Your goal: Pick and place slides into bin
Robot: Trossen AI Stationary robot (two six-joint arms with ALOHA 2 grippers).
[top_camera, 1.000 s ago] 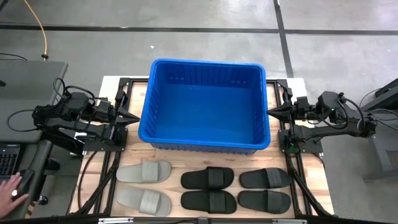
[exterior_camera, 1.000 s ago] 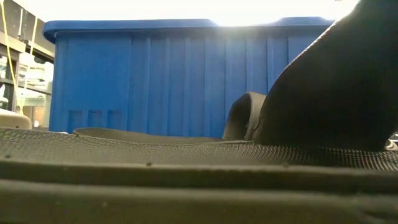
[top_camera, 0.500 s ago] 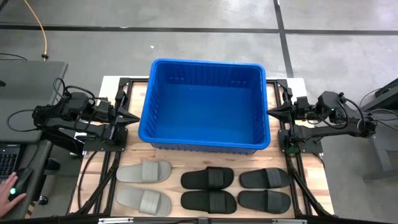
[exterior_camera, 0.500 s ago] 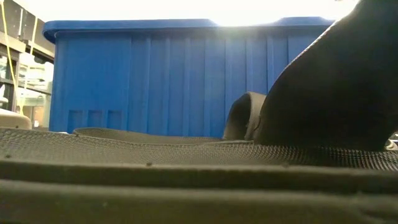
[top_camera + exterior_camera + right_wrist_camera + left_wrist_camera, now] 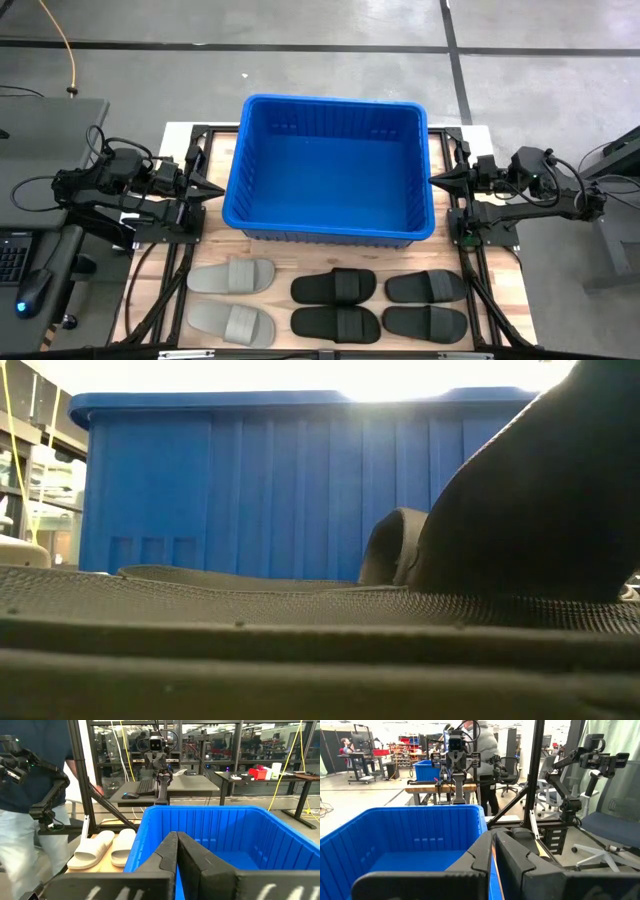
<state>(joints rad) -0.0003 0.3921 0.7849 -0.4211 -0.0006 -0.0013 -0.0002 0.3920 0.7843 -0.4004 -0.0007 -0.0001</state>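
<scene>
Nothing on the table has shifted since the earlier frames; only a person's hand that lay at the lower left edge of the high view has gone from sight. Left gripper (image 5: 215,189) hangs level at the left wall of the bin (image 5: 330,103), its fingers pressed together to a point aimed at the blue plastic, holding nothing. Right gripper (image 5: 436,180) mirrors it at the right wall, likewise closed and empty (both arms are folded back at the table's sides, holding their grippers high above the table). The bin sits at the middle of the far half of the wooden table (image 5: 508,310), with nothing visible inside it. All six slides lie on the near half in two rows, soles down: the two grey slides (image 5: 231,275) at the left, the four black slides (image 5: 334,287) to their right, each pair side by side and close together, well apart from both grippers. In the low view a black slide (image 5: 560,490) fills most of the frame, with the bin's ribbed wall rising behind it. Beyond the table is a workshop with a grey concrete floor (image 5: 300,60), other workbenches and another blue tub; a person (image 5: 30,795) in dark top and light trousers stands just beside the table in the right wrist view.
</scene>
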